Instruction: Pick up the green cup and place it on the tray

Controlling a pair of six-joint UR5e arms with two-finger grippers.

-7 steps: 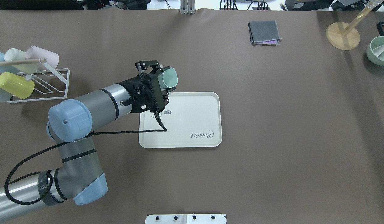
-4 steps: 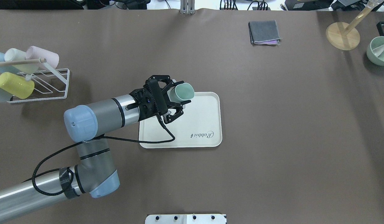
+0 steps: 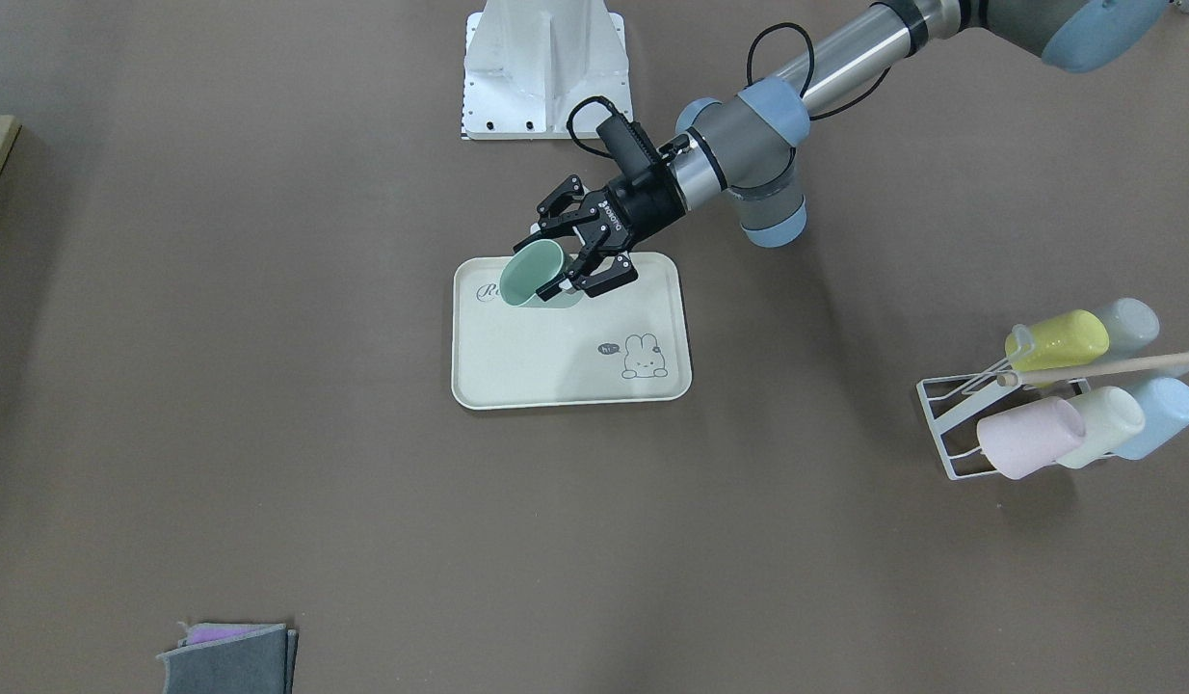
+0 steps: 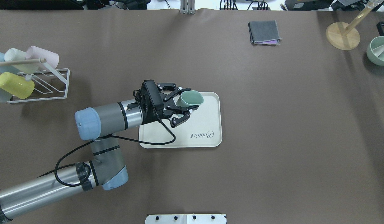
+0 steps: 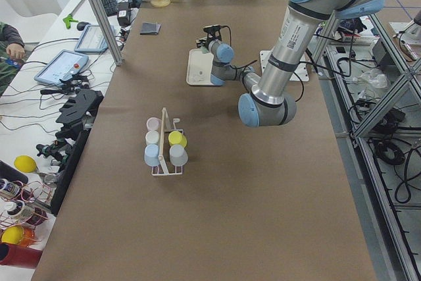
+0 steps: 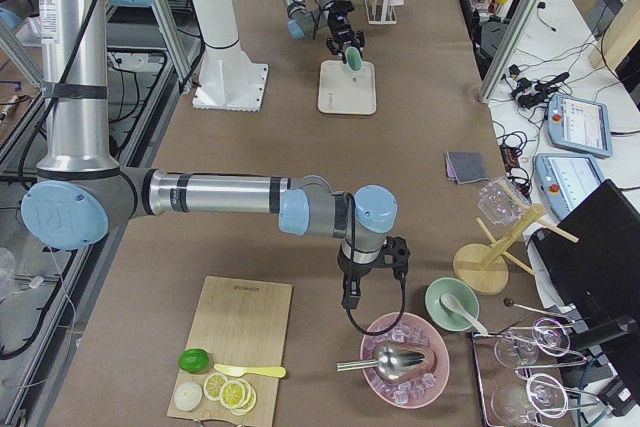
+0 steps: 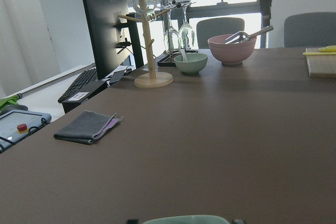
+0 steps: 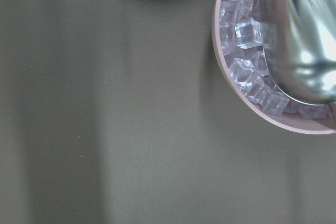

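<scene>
1. Brown surface [image 4: 273, 124]: carries the tray, with a white wire rack [image 4: 56, 84] of pastel cups well apart at the robot's left end.
2. Left arm [image 4: 108, 116]: enters from the lower left of the overhead view, wrist out over the tray.
3. Cream tray [image 4: 207, 115]: flat, mid-surface, with "Rabbit" script and a bunny drawing.
4. Pink bowl [image 8: 299, 125]: holds ice cubes [image 8: 244, 30]. The right hand [image 6: 352, 289] hangs just beside it, its fingers spread wide.
5. Left hand [image 4: 186, 99]: fingers pinching the green cup by its sides.
6. Green cup [image 3: 530, 272]: tilted, mouth pointing away from the wrist, over the tray. It appears to be clear of the tray floor, though contact is not certain.
</scene>
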